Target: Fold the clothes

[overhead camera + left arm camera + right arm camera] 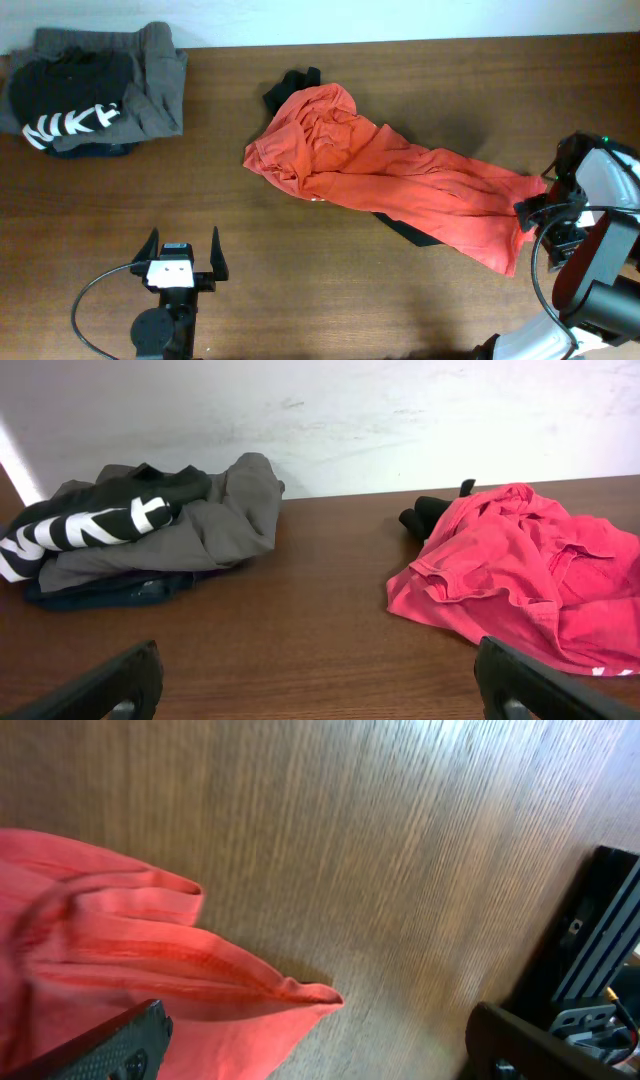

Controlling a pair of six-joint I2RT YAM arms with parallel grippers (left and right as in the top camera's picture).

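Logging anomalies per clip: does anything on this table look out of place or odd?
The red-orange shirt lies crumpled in a diagonal heap, with black fabric poking out from under its edges. Nothing looks spilled or damaged.

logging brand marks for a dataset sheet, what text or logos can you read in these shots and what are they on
"NIK", big white letters on the black garment on top of the folded pile; the end of the word is creased and unclear.
Red-orange shirt: a few tiny white marks near its lower edge, too small to read.
No other text, number or sign shows.
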